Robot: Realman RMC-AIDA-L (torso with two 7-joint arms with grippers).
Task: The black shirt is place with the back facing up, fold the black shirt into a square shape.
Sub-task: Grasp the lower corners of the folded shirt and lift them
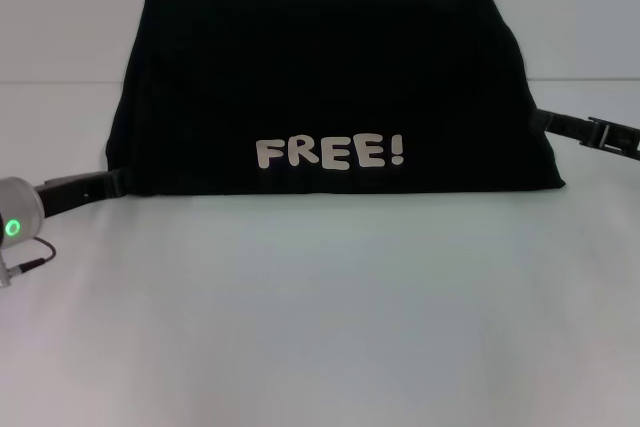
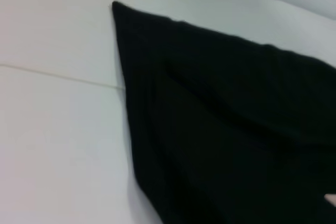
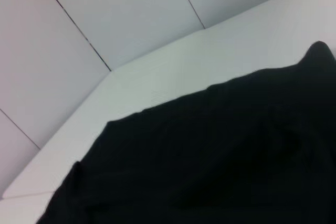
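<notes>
So I'm looking down through the head cam and the black shirt [image 1: 330, 87] is lying across the far half of the white table [image 1: 320, 327], folded into a wide block with its near edge running straight across roughly mid-table. It's narrower along the far edge and flaring out toward me, with the far right corner poking up a little. Heads up: it's not plain, there's a white "FREE!" print [image 1: 330, 152] showing face-up near the near edge, around the middle.

My left gripper [image 1: 105, 185] is sitting at the shirt's near left corner, right at the fabric edge, with the arm coming in low from the table's left edge. The tips are disappearing into or under the cloth, and that claw is nearly shut, though I can't tell whether it's pinching anything.

My right gripper [image 1: 545, 121] is doing the same on the right side of the shirt, a bit farther back than the left one. Same story: the tips are hidden against the black fabric, so I can't tell its state.

Neither wrist cam is showing any fingers, just black cloth [image 2: 226, 129] draped over white table [image 2: 58, 129], and the right wrist is seeing the shirt [image 3: 210, 166] with the wall panels [image 3: 105, 14] behind it.
</notes>
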